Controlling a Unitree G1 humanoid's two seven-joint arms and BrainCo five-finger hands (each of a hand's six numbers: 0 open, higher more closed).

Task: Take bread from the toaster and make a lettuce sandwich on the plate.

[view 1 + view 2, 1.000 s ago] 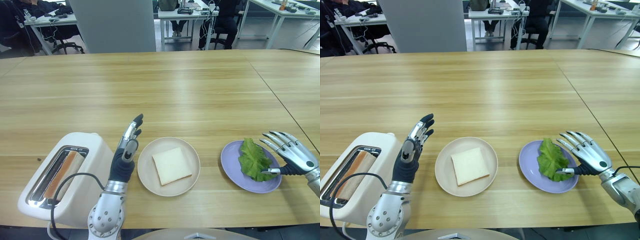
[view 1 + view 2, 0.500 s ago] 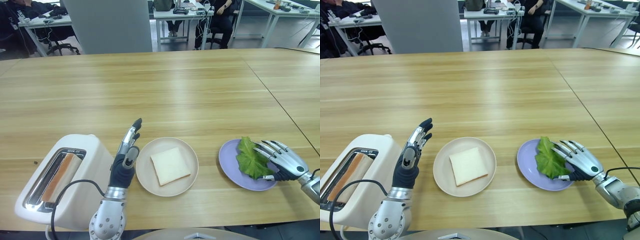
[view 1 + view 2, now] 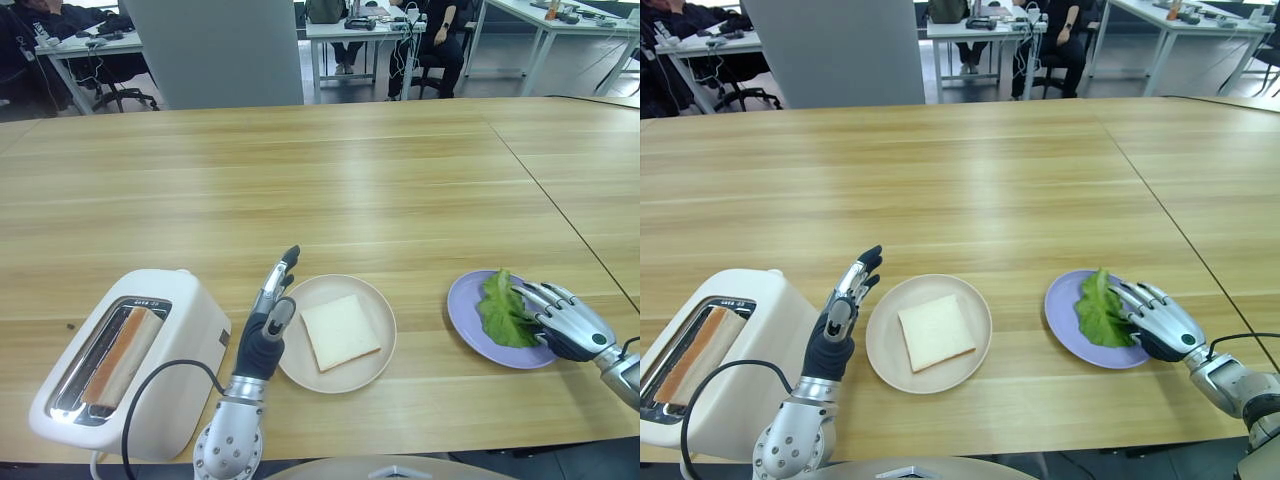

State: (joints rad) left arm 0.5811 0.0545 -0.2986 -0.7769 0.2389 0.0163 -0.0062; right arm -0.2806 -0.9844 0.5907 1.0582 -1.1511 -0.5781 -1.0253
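Gripping lettuce (image 3: 500,312) by its right edge with right hand (image 3: 567,325), fingers curled onto the leaf, leaf bunched and partly raised over purple plate (image 3: 463,312) at near right. Holding left hand (image 3: 264,328) upright and edge-on, fingers straight and apart from everything, nothing in it. Standing squarely between toaster (image 3: 170,330) and beige plate (image 3: 340,283), close to both. On beige plate, slice of white bread (image 3: 341,331) lying flat, well apart from the lettuce. In toaster slot, second slice (image 3: 122,355), browned edge up. Black cable (image 3: 180,361) arching over toaster's near side, just beside left forearm. Wooden table (image 3: 330,180) stretching away behind the plates. Beyond it, grey panel (image 3: 215,50), desks and office chairs. Small dark print on toaster top beside slot, too small to read.
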